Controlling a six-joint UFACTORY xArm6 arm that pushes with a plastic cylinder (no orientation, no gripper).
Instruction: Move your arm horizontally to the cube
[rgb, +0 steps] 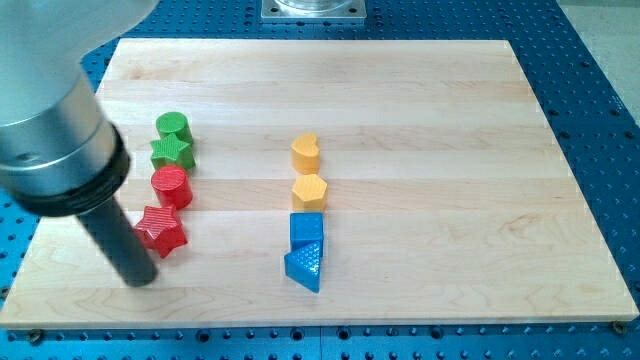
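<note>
- The dark rod's my tip (142, 281), bare with nothing held, is resting just at eight o'clock of the ridged red plastic star (161, 231).
- The glossy blue plastic cube (307, 229) is sitting well off at three o'clock, touching a ribbed blue wedge (305, 265) on the pale wooden board (450, 150).

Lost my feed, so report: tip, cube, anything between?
My tip at view's lower left, just left of red star. Blue cube off to the right, touching blue wedge. Red star near the line; board beyond it bare.

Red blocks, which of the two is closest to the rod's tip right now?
The red star, lowest in the left column, right beside my tip. The red cylinder sits farther up, toward the view's top.
</note>
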